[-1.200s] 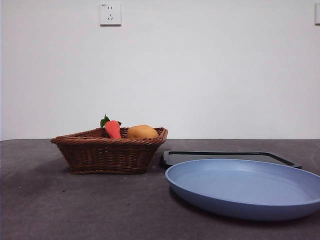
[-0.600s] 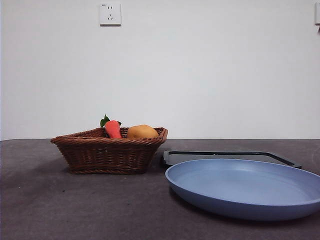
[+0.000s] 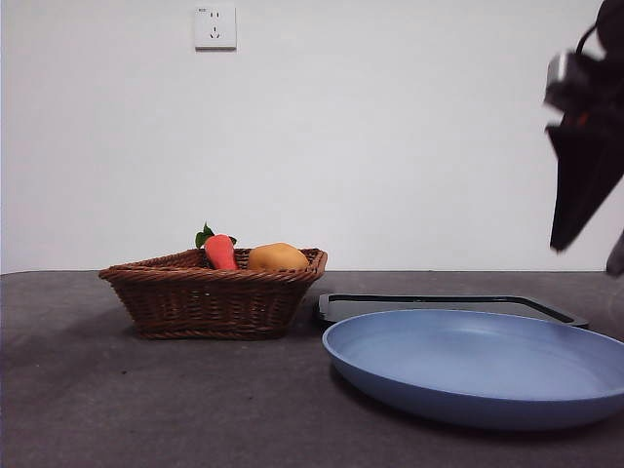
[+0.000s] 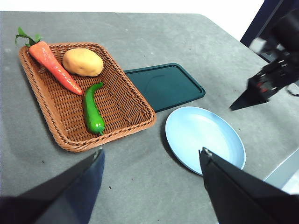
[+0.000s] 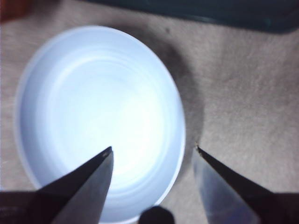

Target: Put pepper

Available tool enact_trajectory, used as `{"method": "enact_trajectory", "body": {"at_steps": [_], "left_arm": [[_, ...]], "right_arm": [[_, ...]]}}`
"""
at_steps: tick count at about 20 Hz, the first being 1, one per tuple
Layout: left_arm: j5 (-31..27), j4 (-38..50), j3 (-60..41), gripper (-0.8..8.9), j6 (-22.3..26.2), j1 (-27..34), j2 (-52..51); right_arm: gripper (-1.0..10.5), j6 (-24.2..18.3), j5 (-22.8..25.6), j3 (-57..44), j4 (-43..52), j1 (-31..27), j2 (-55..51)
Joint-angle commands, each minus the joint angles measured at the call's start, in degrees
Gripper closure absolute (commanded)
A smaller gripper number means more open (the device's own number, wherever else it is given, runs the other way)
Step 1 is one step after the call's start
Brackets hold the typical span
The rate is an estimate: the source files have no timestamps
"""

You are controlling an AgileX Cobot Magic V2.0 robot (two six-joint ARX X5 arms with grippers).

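The pepper (image 4: pixel 92 110), long and glossy dark green, lies in the wicker basket (image 4: pixel 117 133) beside the carrot (image 4: pixel 53 67) and the orange-yellow fruit (image 4: pixel 82 62). In the front view the basket wall (image 3: pixel 210 302) hides the pepper. The blue plate (image 4: pixel 205 139) lies empty to the basket's right, near in the front view (image 3: pixel 478 366). My left gripper (image 4: pixel 152 156) is open and empty, high above the table's near side. My right gripper (image 5: pixel 153 148) is open and empty above the plate (image 5: pixel 93 112), and shows at the front view's right edge (image 3: pixel 585 253).
A dark green tray (image 4: pixel 163 85) lies flat behind the plate and next to the basket, a thin dark edge in the front view (image 3: pixel 429 302). The carrot (image 3: pixel 220 252) and fruit (image 3: pixel 278 257) stick up over the basket rim. A wall stands behind the table.
The right arm has come into the front view from the upper right, over the plate's right side. Basket, plate and tray have not moved.
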Motion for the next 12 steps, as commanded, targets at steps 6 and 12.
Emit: {"method": "enact_trajectory", "body": {"at_steps": [6,12], "left_arm": [[0.33,0.26,0.90,4.56,0.46,0.09,0.15],[0.31,0.31,0.90,4.56,-0.61,0.09,0.15]], "right_arm": [[6.5,-1.38,1.38,0.76,3.37,0.20,9.22],[7.5,-1.79,1.09,0.76,4.63,0.83,12.90]]}}
